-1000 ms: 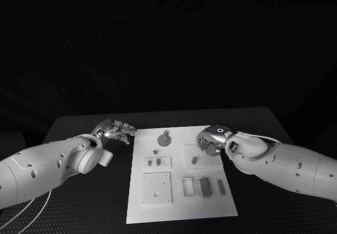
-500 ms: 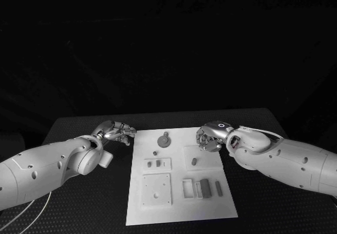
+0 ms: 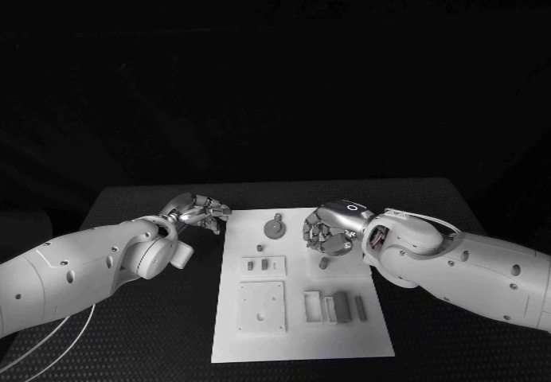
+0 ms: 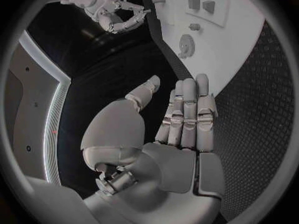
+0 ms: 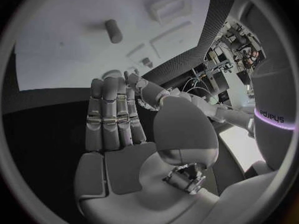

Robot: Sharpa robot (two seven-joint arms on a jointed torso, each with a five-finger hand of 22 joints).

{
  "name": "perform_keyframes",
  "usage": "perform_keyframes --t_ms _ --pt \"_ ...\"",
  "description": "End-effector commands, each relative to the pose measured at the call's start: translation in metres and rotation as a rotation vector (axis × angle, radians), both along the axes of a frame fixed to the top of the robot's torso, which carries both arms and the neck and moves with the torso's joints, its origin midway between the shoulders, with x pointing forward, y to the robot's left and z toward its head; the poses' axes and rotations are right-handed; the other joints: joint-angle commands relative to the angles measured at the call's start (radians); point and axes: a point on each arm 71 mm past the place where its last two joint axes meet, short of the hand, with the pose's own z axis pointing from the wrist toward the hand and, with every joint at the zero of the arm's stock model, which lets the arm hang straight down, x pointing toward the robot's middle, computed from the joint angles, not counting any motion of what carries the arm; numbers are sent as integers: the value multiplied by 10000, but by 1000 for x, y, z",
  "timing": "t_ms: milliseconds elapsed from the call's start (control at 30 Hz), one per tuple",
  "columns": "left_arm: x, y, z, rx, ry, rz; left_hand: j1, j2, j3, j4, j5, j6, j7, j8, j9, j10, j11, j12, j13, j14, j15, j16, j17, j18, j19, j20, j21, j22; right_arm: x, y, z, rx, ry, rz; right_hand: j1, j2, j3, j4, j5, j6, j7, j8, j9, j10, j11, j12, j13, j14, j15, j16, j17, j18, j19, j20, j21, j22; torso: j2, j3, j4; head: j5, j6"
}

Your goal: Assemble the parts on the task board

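The white task board [image 3: 301, 338] lies in the middle of the black table. A round gear [image 3: 275, 228] sits at its far end, with a short peg [image 3: 325, 262] to its right and nearer. My right hand [image 3: 330, 231] hovers over the board's far right part, just right of the gear and above the peg. Its fingers [image 5: 115, 114] are curled in to the thumb, most likely round a small part, and the peg [image 5: 113, 31] lies ahead of them. My left hand [image 3: 197, 212] stays off the board's far left corner. Its fingers [image 4: 189, 117] are straight and empty, and the gear [image 4: 186, 44] lies beyond.
On the board, a small plate [image 3: 263, 266] carries two little pieces, and a larger square plate [image 3: 260, 306] lies nearer. A frame piece [image 3: 312, 305], a dark bar [image 3: 340, 303] and a thin bar [image 3: 361, 308] lie at the near right. Bare black table surrounds the board.
My right hand has drifted left over the board, closer to the gear. My left hand has barely moved. The parts lie as before.
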Motion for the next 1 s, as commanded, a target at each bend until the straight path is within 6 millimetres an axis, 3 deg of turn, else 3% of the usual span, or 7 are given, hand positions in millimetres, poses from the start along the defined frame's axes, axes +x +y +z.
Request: perform_keyframes --t_ms 33,167,400,1000 --pt "1 -1 1 -74 -35 -17 -119 8 -75 10 -34 -71 17 -39 -9 -50 3 10 17 81 -5 -29 17 188 53 13 -34 -6 -10 23 0 -22 271 693 -13 73 46 23 68 8 18 4 256 92 6 -24 11 17 -72 60 16 207 67 16 40 229 -12 3 -11 245 -33" --pt "2 -2 1 -70 -65 0 -122 5 -77 11 -34 -72 18 -38 -8 -50 3 11 19 81 -4 -32 19 187 53 14 -38 -7 -21 46 -2 -150 226 1361 -24 78 46 23 68 -1 21 -2 263 88 9 -35 12 14 -70 60 18 207 64 17 41 228 -19 -8 5 400 -60" --pt "3 -10 2 -109 -73 -105 -126 0 -79 14 -34 -71 17 -34 -6 -48 3 14 23 80 -4 -36 22 188 55 15 -43 -7 -37 68 -13 -643 30 2121 -26 82 48 18 69 -6 23 -6 272 87 10 -45 15 13 -69 60 19 207 62 15 42 228 -13 -34 22 605 -142" --pt "4 -17 3 -148 -53 -232 -138 -4 -80 29 -34 -110 29 -42 -9 -55 4 17 36 80 -3 -54 37 190 63 17 -66 -7 -58 80 -49 -1713 98 2778 -32 79 49 15 68 -8 23 -11 295 96 10 -62 23 14 -68 62 24 207 60 13 48 229 3 5 4 880 -445"
